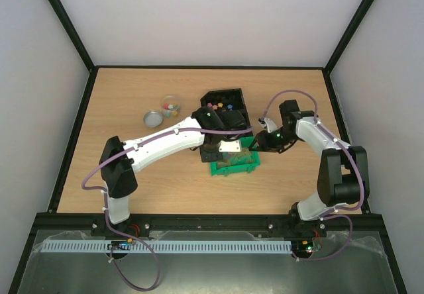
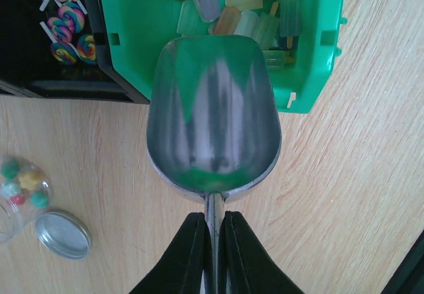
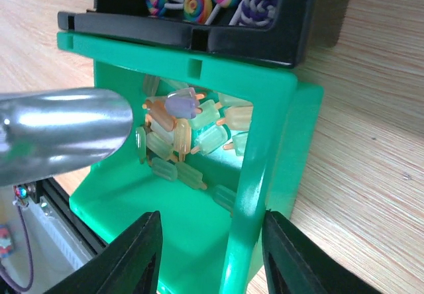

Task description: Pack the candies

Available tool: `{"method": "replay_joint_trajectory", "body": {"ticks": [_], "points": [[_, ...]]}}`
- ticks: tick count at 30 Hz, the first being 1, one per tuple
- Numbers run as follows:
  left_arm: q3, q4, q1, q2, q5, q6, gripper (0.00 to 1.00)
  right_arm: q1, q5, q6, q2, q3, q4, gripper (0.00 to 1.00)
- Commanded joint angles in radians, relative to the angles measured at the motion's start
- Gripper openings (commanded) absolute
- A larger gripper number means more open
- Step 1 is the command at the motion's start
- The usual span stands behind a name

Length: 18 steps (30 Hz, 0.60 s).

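**Scoop [image 2: 212, 115] over the green bin [image 3: 278, 128]**

A pale wood-grain tabletop [image 1: 132, 89] carries the green bin, with white walls [image 1: 212, 16] and black frame posts [image 1: 66, 22] around it. The left end effector [image 2: 213, 221] is clamped on the scoop's handle, and the empty bowl hangs over the bin's edge. The candies [image 3: 182, 132] are heaped inside the bin. The right end effector [image 3: 212, 241] straddles the bin's wall with its fingers spread, not pinching it. A black bin [image 1: 235, 98] touches the green bin's far side

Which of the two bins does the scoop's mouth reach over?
The green bin, holding popsicle-shaped candies. The black bin beside it holds swirl lollipops, off to the side of the scoop.
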Motion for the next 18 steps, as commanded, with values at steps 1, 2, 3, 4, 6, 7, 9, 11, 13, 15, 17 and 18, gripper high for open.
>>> {"method": "replay_joint_trajectory", "body": {"ticks": [1, 2, 3, 4, 6, 7, 9, 11, 13, 15, 17, 18], "points": [[-0.022, -0.032, 0.001, 0.007, -0.057, 0.007, 0.02, 0.014, -0.068, -0.006, 0.014, -0.025, 0.006, 0.42], [-0.032, -0.033, 0.001, 0.009, -0.063, 0.016, 0.02, 0.013, -0.073, -0.005, 0.017, -0.026, 0.009, 0.41], [-0.043, -0.033, 0.001, 0.011, -0.071, 0.025, 0.02, 0.015, -0.076, -0.005, 0.021, -0.027, 0.012, 0.4], [-0.052, -0.033, 0.001, 0.014, -0.076, 0.034, 0.02, 0.015, -0.078, -0.005, 0.022, -0.027, 0.017, 0.4], [-0.06, -0.033, 0.002, 0.025, -0.081, 0.046, 0.02, 0.015, -0.079, -0.003, 0.025, -0.033, 0.025, 0.39], [-0.059, -0.033, 0.001, 0.033, -0.081, 0.05, 0.02, 0.015, -0.081, -0.002, 0.026, -0.035, 0.031, 0.38], [-0.057, -0.033, 0.002, 0.05, -0.086, 0.056, 0.02, 0.015, -0.083, 0.001, 0.026, -0.041, 0.044, 0.37], [-0.059, -0.033, 0.005, 0.07, -0.084, 0.057, 0.02, 0.015, -0.083, 0.0, 0.026, -0.046, 0.05, 0.35], [-0.061, -0.031, 0.009, 0.087, -0.052, 0.058, 0.02, 0.015, -0.082, -0.003, 0.028, -0.049, 0.055, 0.33], [-0.062, -0.031, 0.014, 0.108, -0.017, 0.056, 0.02, 0.016, -0.085, -0.005, 0.03, -0.051, 0.061, 0.29], [-0.06, -0.03, 0.025, 0.128, 0.03, 0.058, 0.02, 0.015, -0.087, -0.01, 0.034, -0.049, 0.063, 0.28], [-0.06, -0.03, 0.034, 0.134, 0.068, 0.065, 0.02, 0.015, -0.086, -0.012, 0.037, -0.049, 0.063, 0.28]]}}
